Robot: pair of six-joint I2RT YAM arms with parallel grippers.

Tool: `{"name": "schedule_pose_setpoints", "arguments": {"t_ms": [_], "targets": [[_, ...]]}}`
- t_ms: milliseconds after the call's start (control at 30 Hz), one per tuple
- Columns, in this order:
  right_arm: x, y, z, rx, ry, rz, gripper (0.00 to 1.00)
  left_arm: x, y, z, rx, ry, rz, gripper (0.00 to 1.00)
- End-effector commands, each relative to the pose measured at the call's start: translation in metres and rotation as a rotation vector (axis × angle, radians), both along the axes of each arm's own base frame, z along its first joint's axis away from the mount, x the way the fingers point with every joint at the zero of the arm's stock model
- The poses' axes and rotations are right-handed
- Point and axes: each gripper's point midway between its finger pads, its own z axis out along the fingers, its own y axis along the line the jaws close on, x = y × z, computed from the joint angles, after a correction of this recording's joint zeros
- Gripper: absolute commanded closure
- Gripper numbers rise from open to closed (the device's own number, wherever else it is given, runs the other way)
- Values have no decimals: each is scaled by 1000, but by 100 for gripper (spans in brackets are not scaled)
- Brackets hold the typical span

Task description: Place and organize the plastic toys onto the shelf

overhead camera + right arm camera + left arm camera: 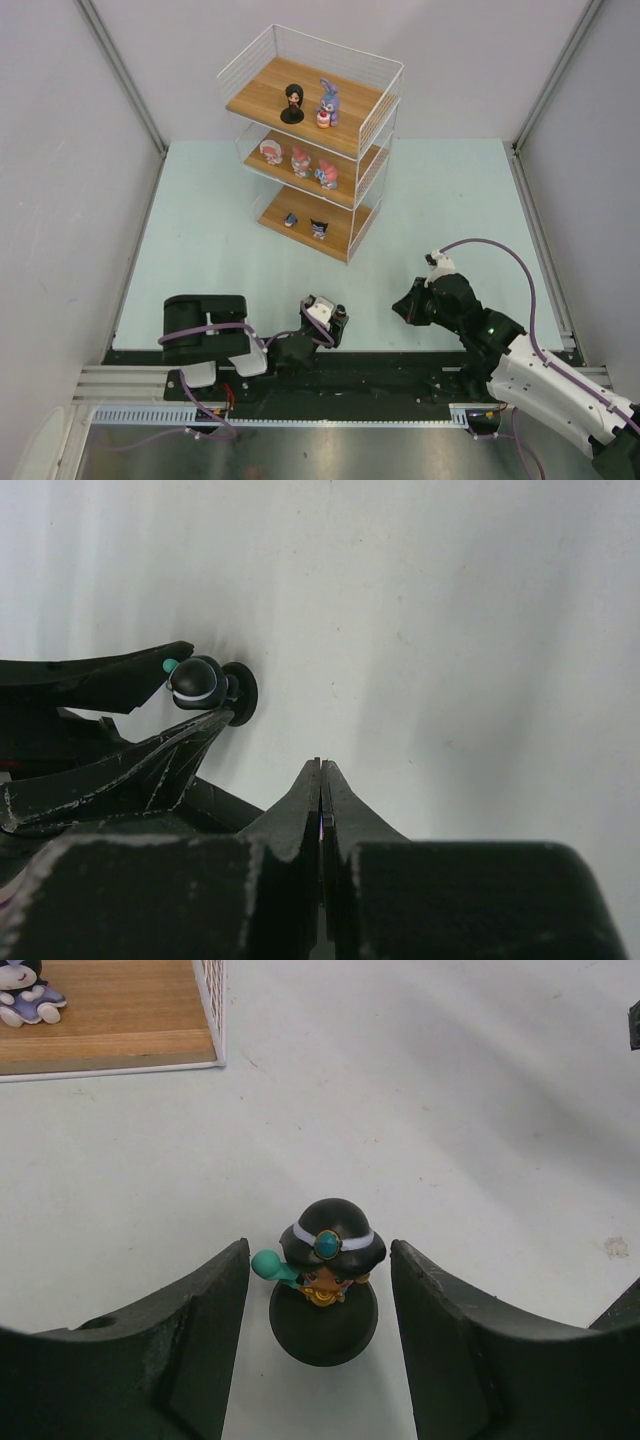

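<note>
A pale table (200,230) filled the floor of the booth, and the white wire shelf (262,95) stood toward its far end, three wooden boards stepped one under another. Well in front of the shelf, at the near edge, the right arm (540,375) lay folded low and off to the shelf's right, and the left arm (205,325) crouched opposite, off to its left. The right gripper (320,765) had its two fingers pressed flat together with nothing between them. The left gripper (320,1245) pointed toward the shelf with its jaws apart, one on each side of a dark-haired figure (325,1290) that stood upright on its round black base on the bare table, well short of the shelf's bottom board; slivers of table showed on both sides of the base, and I could not tell whether the fingers brushed its head. On the shelf's top board stood a bunny (328,103) just beside a second dark-haired figure (292,103). The middle board carried three pink-and-white toys (300,160) in a row. The bottom board carried two small toys (319,229) near its front edge.
</note>
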Motion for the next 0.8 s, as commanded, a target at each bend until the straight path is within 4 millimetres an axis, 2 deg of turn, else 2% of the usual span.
{"name": "schedule_pose_setpoints", "arguments": {"t_ms": [0,367,567,600,767], "targets": [[3,2,5,13,-22,9,100,9,-21,92,-408,-109,11,37],[4,0,4,11,-14,15,100,16,-30,89,-411,-107,10,39],[4,-1,3,10,-10,11,100,19,-31,87,-413,-103,13,56],[4,-1,3,10,-11,12,100,18,-31,87,-412,-102,12,62],[4,-1,2,7,-7,11,100,18,-29,86,-417,-96,17,64]]}}
